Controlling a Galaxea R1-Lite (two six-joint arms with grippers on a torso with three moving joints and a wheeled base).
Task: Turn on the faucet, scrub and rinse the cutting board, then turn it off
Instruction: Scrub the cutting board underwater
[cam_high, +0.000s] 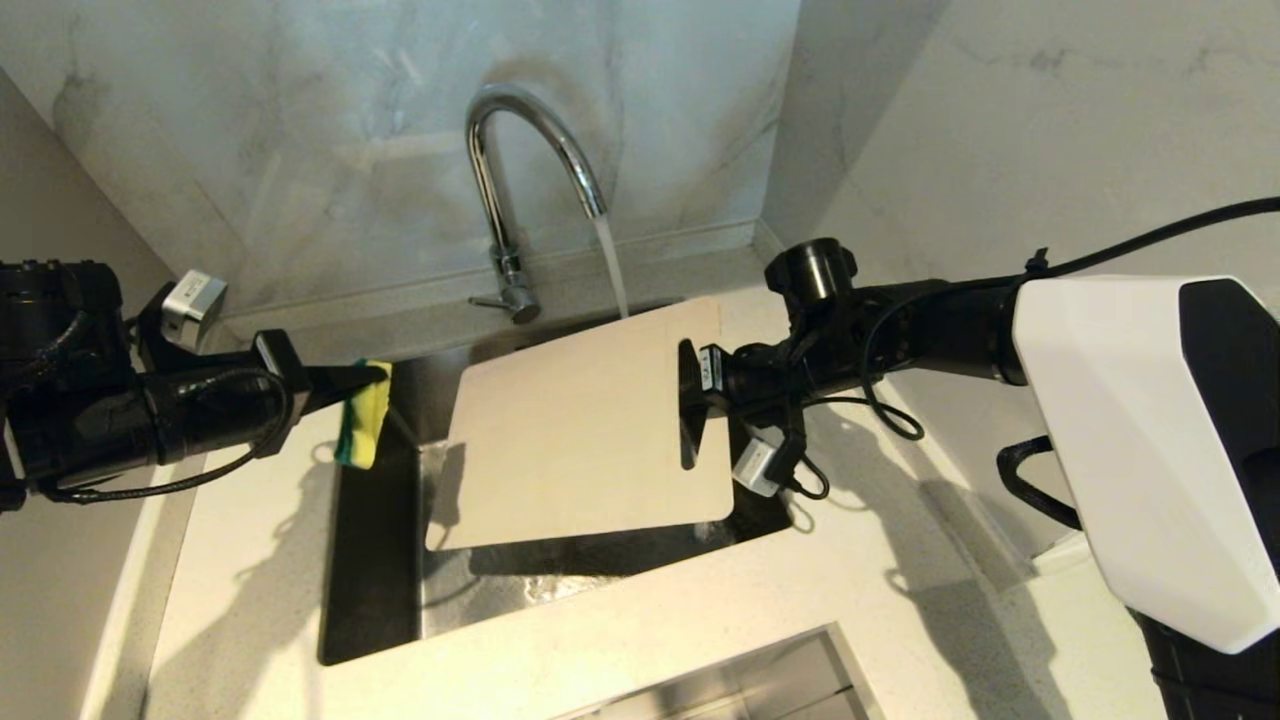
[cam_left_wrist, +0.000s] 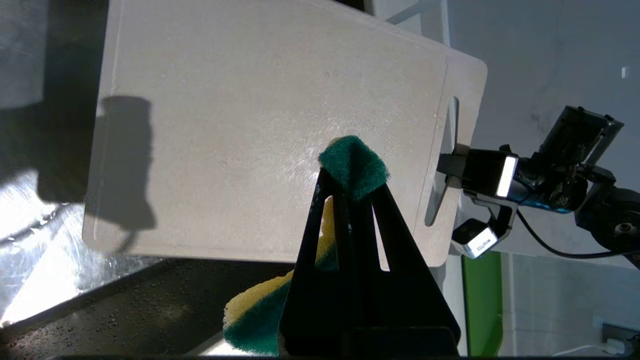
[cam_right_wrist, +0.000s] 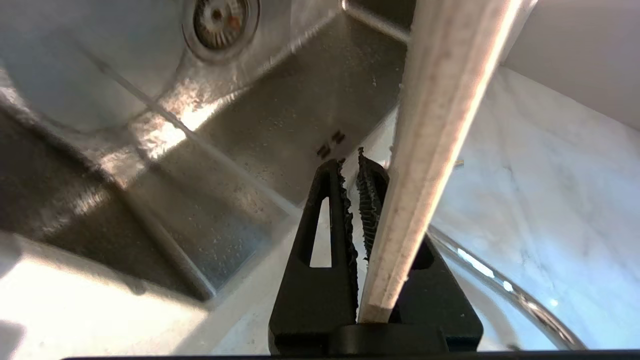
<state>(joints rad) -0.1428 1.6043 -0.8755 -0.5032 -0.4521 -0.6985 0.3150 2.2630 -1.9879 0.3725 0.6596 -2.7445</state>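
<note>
The chrome faucet (cam_high: 505, 150) runs, and its water stream (cam_high: 612, 265) drops at the far edge of the pale beige cutting board (cam_high: 580, 430). The board is held tilted above the sink (cam_high: 370, 560). My right gripper (cam_high: 690, 400) is shut on the board's handle end, by the slot; the right wrist view shows the board's edge (cam_right_wrist: 440, 130) running between and past its fingers (cam_right_wrist: 330, 210). My left gripper (cam_high: 375, 385) is shut on a yellow and green sponge (cam_high: 362, 428) just left of the board, apart from it. In the left wrist view the sponge (cam_left_wrist: 354, 165) sticks out past the fingertips before the board (cam_left_wrist: 260, 130).
The sink's wet steel floor and drain (cam_right_wrist: 220, 17) lie below the board. Pale counter (cam_high: 250, 600) surrounds the sink, and marble walls close the back and right. A second steel basin (cam_high: 760, 680) shows at the near edge. A green flat thing (cam_left_wrist: 482, 300) lies beyond the board's handle end.
</note>
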